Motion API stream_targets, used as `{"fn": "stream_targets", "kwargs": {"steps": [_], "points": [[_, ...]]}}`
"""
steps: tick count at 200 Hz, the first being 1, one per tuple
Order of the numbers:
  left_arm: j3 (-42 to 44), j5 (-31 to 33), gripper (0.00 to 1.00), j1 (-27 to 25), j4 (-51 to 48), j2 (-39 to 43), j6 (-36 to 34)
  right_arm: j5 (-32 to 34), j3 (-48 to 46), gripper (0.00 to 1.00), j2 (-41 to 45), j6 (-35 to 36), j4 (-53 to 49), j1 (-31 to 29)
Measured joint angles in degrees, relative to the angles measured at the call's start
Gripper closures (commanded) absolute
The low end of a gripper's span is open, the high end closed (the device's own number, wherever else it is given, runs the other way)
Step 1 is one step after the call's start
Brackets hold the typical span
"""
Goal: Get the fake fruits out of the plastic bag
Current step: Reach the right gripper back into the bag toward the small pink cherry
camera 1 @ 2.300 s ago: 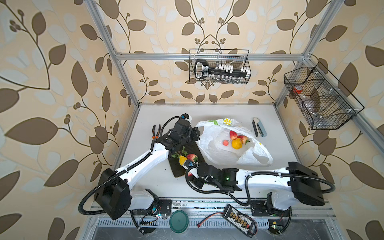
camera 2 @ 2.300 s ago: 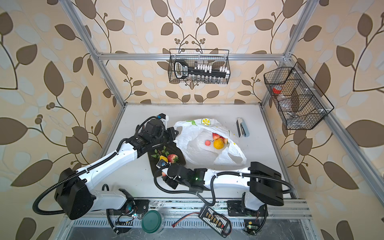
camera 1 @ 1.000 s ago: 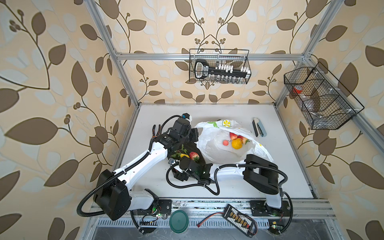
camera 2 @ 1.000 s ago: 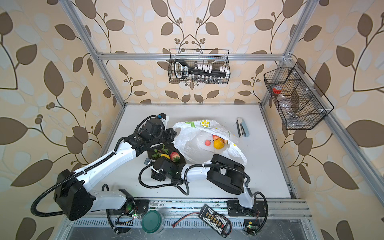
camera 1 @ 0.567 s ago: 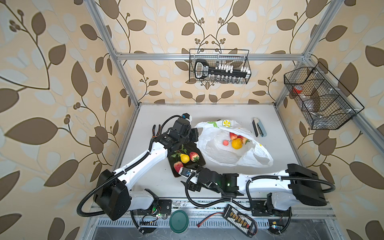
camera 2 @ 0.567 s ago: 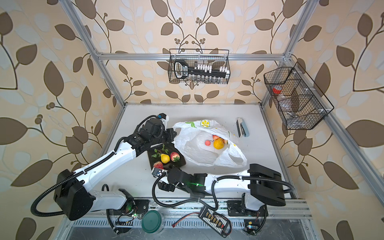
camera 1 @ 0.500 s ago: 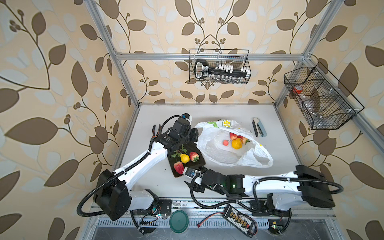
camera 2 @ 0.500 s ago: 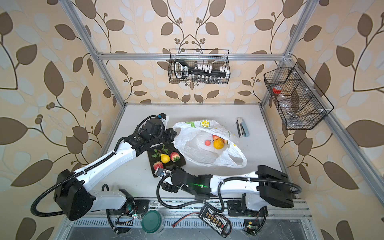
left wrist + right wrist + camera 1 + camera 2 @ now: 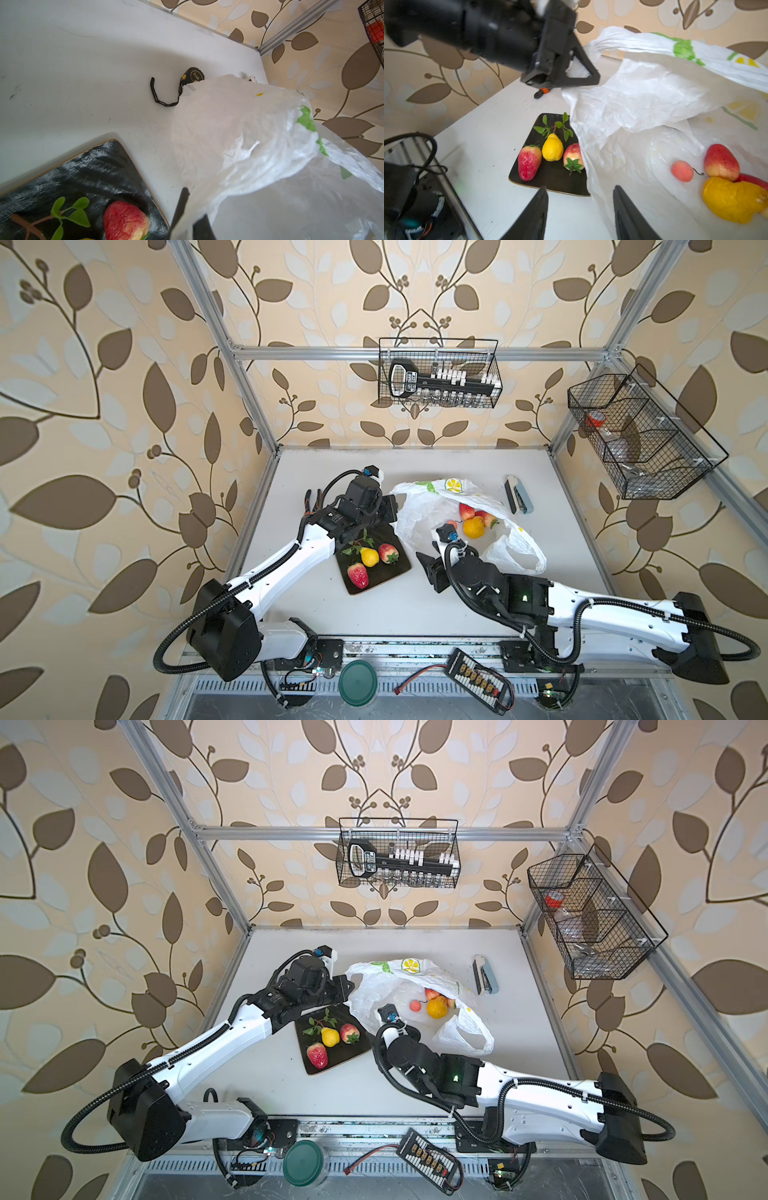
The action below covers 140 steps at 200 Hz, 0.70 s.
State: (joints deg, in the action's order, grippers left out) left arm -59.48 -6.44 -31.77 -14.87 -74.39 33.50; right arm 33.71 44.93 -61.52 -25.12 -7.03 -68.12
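Fruits point(image 9: 369, 557) are set on the plate point(image 9: 387, 577).
The bag point(image 9: 415, 506) is pinched by the left tool point(image 9: 394, 509); the right tool point(image 9: 579, 199) is spread open, empty.

plastic bag point(image 9: 419, 510): white and translucent; yellow lemon slices and green leaves are printed on it.
fake fruits point(image 9: 552, 148): on the tray, one is coloured yellow with green leaves and two red shading to yellow; inside the bag, a small pink one, an orange-yellow one and red ones are seen.
tray point(image 9: 550, 180): glossy black, edged in gold.
counter point(image 9: 395, 614): white, flecked with dark specks.
walls point(image 9: 124, 364): cream, patterned with brown and pale leaves on brown stems.
wire baskets point(image 9: 436, 340): black.
arms point(image 9: 291, 562): white with black joints.
lid point(image 9: 357, 682): dark green, at the lower middle of a top view.
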Motion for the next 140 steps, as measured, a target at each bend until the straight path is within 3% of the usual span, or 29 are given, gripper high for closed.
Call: {"fn": "stream_targets", "kwargs": {"steps": [45,72,140], "points": [[0.02,-1.11,1.00,-0.02,0.09,0.87,1.44,-1.27,3.54,0.51,-8.20,-10.56,-4.11,12.66],[0.33,-1.38,1.00,-0.02,0.17,1.16,1.90,-2.27,4.74,0.43,-15.85,-13.49,-6.34,18.47],[1.25,-2.43,1.00,-0.07,1.03,1.86,3.04,-1.01,11.65,0.33,-32.17,-20.81,-6.97,24.72]]}}
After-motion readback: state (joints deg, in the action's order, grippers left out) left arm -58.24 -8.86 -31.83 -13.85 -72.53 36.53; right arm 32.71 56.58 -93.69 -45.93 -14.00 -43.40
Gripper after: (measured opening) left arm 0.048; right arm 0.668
